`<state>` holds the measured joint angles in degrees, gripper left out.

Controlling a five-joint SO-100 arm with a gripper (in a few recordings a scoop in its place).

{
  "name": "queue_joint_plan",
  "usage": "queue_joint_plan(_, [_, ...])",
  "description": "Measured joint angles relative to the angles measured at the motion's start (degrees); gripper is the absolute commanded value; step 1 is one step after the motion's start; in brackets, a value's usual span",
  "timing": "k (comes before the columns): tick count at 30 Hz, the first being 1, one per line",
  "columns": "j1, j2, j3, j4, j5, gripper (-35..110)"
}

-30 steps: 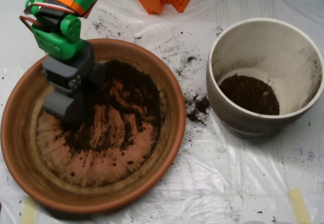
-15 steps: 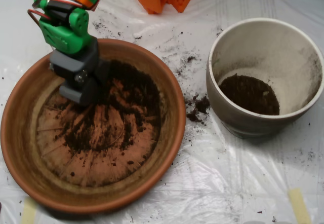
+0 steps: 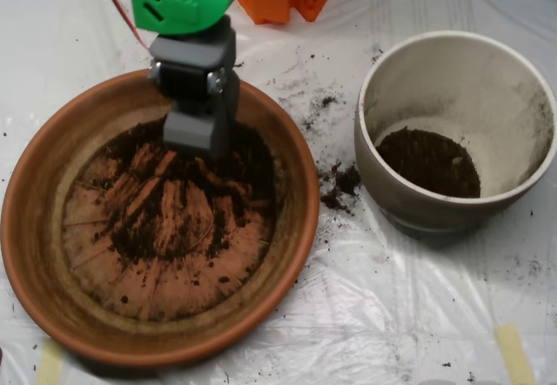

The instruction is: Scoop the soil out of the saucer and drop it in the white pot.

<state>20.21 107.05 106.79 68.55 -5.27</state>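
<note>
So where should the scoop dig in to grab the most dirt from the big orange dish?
Probably best at the thick dark band of soil along the upper right of the saucer, coming straight down from above. There the soil looks piled deepest, while the lower left is scraped nearly bare, with the ridges showing. The scoop sits over the top part of the dish, close to that band.

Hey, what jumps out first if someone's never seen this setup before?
The big terracotta saucer at left, its ridged bottom smeared with dark soil, catches the eye first. The grey claw on a bright green arm hangs over the saucer's upper part. At right stands the white pot with a dark patch of soil in its bottom, and crumbs litter the plastic sheet between them.
</note>
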Motion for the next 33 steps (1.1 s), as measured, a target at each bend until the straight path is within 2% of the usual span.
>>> queue_joint_plan(14, [-18.9,7.56,-22.24,15.47,-3.69,-1])
queue_joint_plan(24, [-38.85,2.9,-27.16,17.31,-8.35,0])
queue_joint_plan(25, [-40.17,2.29,-27.16,17.31,-8.88,1])
queue_joint_plan(28, [-42.8,0.18,-27.16,18.11,-10.28,28])
queue_joint_plan(30, [-43.33,-0.7,-27.16,18.19,-10.99,33])
queue_joint_plan(33, [-43.68,-0.97,-27.07,17.93,-11.16,34])
